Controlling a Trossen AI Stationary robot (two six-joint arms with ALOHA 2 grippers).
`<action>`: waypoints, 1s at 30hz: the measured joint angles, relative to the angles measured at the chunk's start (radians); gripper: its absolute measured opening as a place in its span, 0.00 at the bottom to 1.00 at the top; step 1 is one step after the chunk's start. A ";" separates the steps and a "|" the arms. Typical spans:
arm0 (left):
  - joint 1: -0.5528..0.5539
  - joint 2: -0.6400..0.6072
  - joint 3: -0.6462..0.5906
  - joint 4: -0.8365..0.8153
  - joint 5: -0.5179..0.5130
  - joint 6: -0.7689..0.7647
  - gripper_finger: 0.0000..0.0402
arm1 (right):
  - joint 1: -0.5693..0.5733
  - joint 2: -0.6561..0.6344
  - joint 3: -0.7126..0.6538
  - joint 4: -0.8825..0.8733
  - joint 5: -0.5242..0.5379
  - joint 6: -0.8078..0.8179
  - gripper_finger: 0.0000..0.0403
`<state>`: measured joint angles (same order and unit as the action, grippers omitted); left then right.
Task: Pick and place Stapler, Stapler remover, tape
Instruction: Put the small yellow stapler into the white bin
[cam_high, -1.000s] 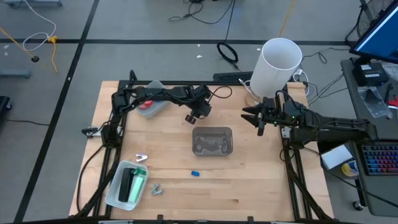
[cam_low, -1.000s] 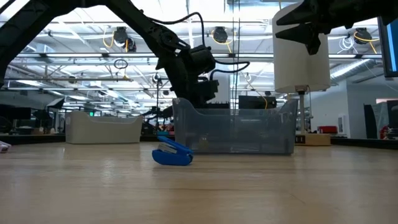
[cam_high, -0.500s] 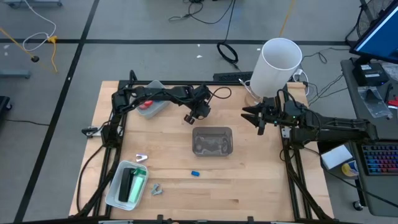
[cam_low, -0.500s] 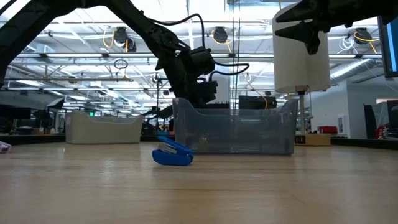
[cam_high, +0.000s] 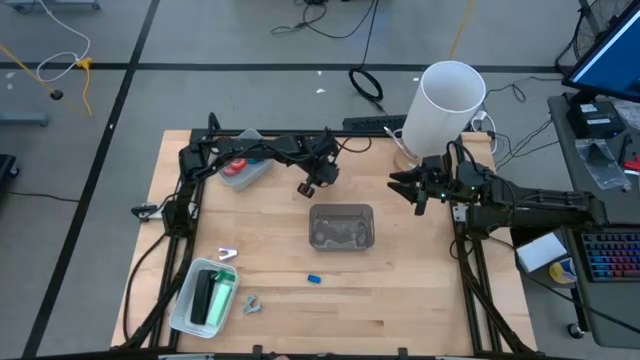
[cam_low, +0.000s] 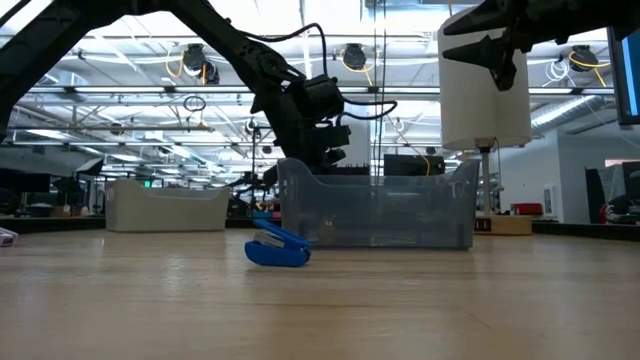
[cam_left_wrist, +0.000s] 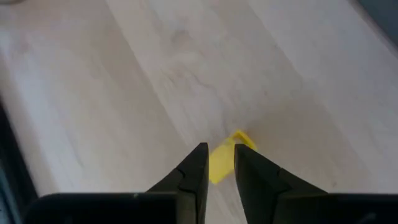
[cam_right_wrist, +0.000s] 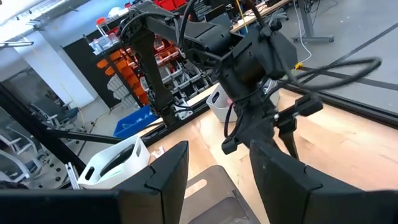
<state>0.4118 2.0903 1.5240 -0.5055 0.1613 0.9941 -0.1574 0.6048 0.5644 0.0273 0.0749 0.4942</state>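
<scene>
My left gripper (cam_high: 306, 188) hangs above the table beyond the far-left corner of the clear bin (cam_high: 342, 226), closing above a small yellow piece (cam_left_wrist: 222, 160). My right gripper (cam_high: 405, 185) hovers open to the right of the bin. A red tape roll (cam_high: 236, 167) lies in the tray at the far left. A green-and-black stapler (cam_high: 211, 295) lies in the near-left tray. A small blue stapler-like piece (cam_low: 277, 247) rests on the table in front of the bin. Two small grey pieces (cam_high: 228, 253) (cam_high: 250, 303) lie on the wood. My left gripper has the small yellow piece below its two fingers (cam_left_wrist: 194, 168). The piece's far end (cam_left_wrist: 241, 139) sticks out past the fingertips. It lies on the table. The fingers point down.
A tall white cylinder (cam_high: 448, 104) stands at the far right, just behind my right arm. The clear bin (cam_low: 375, 205) holds some grey things. Bare wood stretches along the near side of the table (cam_high: 400, 300). Dark frame rails run down both sides.
My left arm's wrist has drawn a little toward the table's far edge and its forearm has flattened, with the gripper staying beyond the bin's far-left corner. My right arm has kept still.
</scene>
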 joint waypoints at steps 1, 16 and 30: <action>0.004 0.000 0.005 0.004 0.006 -0.009 0.19 | 0.000 0.000 0.000 0.000 0.001 0.000 0.41; 0.000 0.000 0.068 0.013 -0.005 -0.475 0.18 | 0.000 0.000 0.000 0.009 0.002 0.018 0.41; 0.056 0.020 0.176 -0.031 0.134 -1.295 0.18 | 0.000 0.000 0.000 0.007 -0.001 0.041 0.41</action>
<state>0.4679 2.1100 1.6998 -0.5367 0.2951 -0.3012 -0.1571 0.6052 0.5644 0.0339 0.0740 0.5349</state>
